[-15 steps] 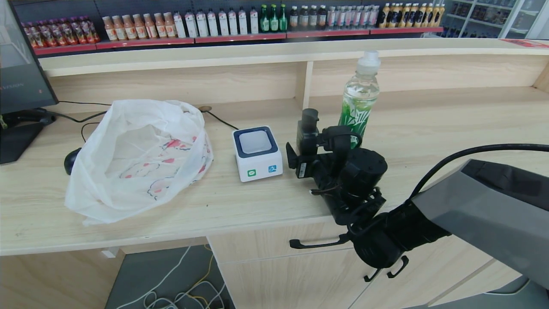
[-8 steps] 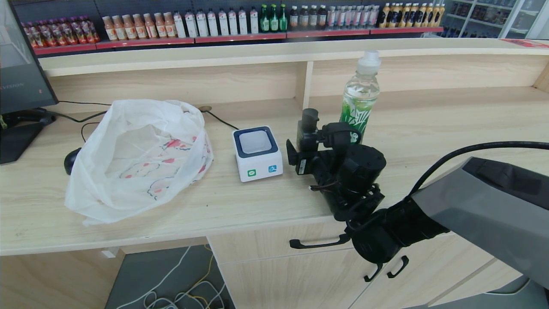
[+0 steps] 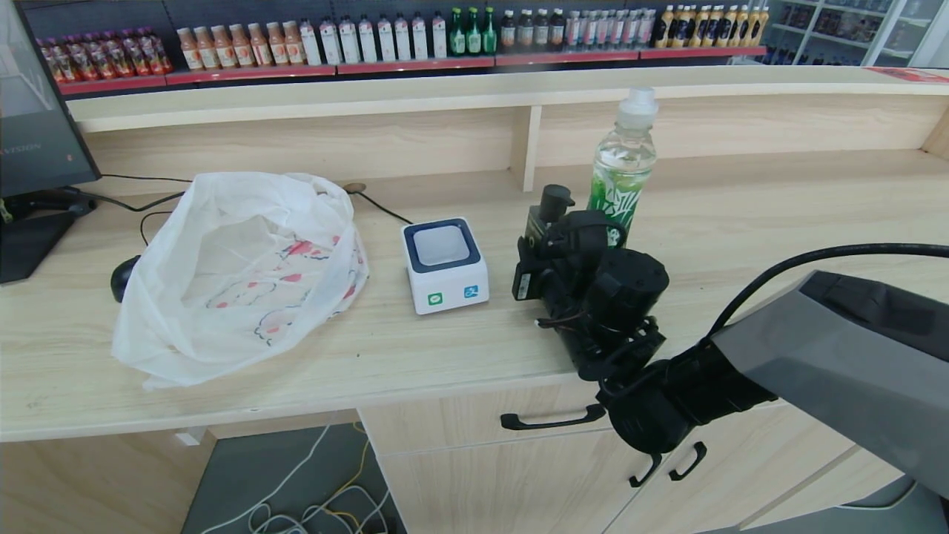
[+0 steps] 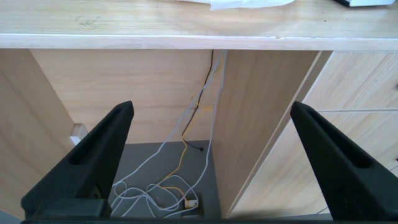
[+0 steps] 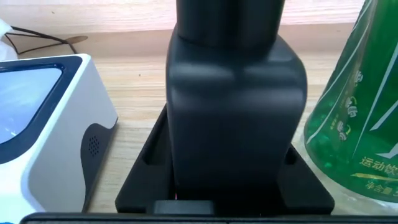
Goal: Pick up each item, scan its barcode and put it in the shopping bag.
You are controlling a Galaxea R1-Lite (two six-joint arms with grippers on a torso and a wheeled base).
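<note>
A small black bottle (image 3: pixel 551 202) with a round cap stands on the wooden counter (image 3: pixel 415 348) between the white scanner (image 3: pixel 443 263) and a clear bottle with a green label (image 3: pixel 623 174). My right gripper (image 3: pixel 545 226) is shut on the black bottle, which sits close up (image 5: pixel 236 112) in the right wrist view, with the green bottle (image 5: pixel 354 118) right beside it and the scanner (image 5: pixel 43 130) on its other side. The white shopping bag (image 3: pixel 237 267) lies open at the left of the counter. My left gripper (image 4: pixel 211 155) hangs open below the counter front.
A monitor (image 3: pixel 33 126) and a black mouse (image 3: pixel 122 278) sit at the far left, with cables running behind the bag. A raised shelf with a divider (image 3: pixel 528 144) backs the counter. Drawer handles (image 3: pixel 552 421) and loose cables (image 4: pixel 180 186) lie below.
The right gripper's fingers have come together on the black bottle, and bottle and gripper have shifted slightly right, toward the green bottle.
</note>
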